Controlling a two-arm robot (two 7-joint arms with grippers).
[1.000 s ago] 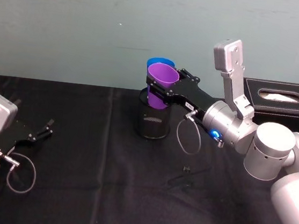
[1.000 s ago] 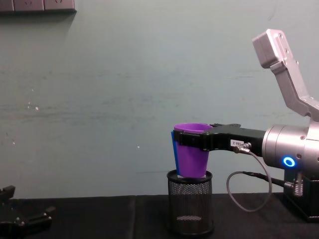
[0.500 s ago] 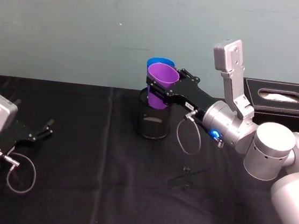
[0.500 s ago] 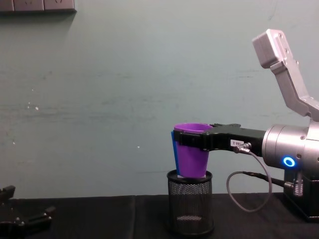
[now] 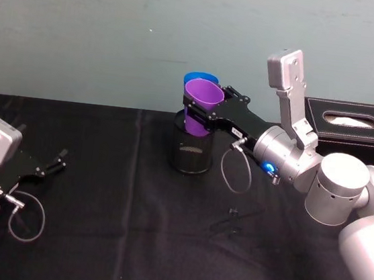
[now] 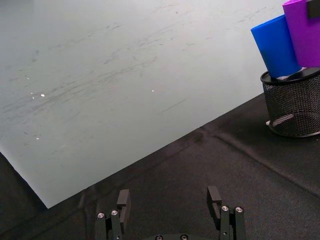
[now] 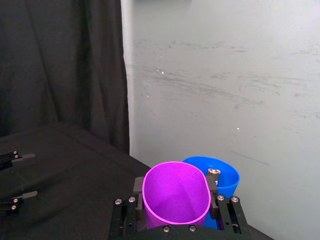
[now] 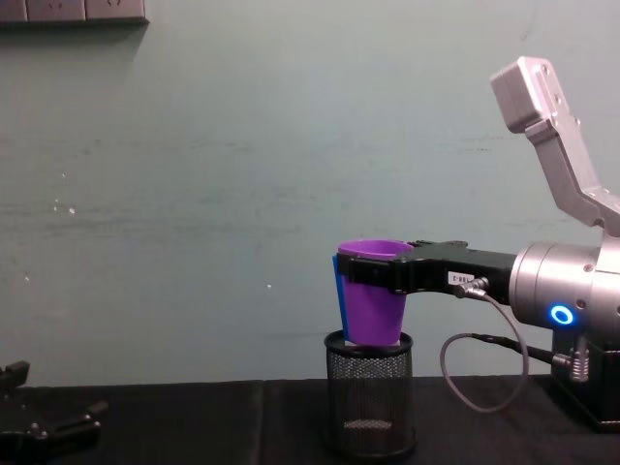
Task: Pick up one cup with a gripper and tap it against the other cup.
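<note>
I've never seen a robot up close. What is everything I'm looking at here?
Purple plastic tumbler: one, purple, held over the holder, in front of the blue one.
Blue plastic tumbler: one, bright blue, standing on the holder.
Black mesh cylinder holder: one, black, mid-table.
Tissue box: one, black, back right.
Small black object: one, on the cloth; unidentifiable.
Tablecloth: one, black.
Right gripper: one, black, shut on the purple tumbler.
Left gripper: one, black, open, low at left.

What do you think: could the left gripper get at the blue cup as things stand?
Probably yes, if it reaches that far. The blue cup is bare on the side facing the open left gripper; the purple cup, held by the right gripper, crowds the other side.
</note>
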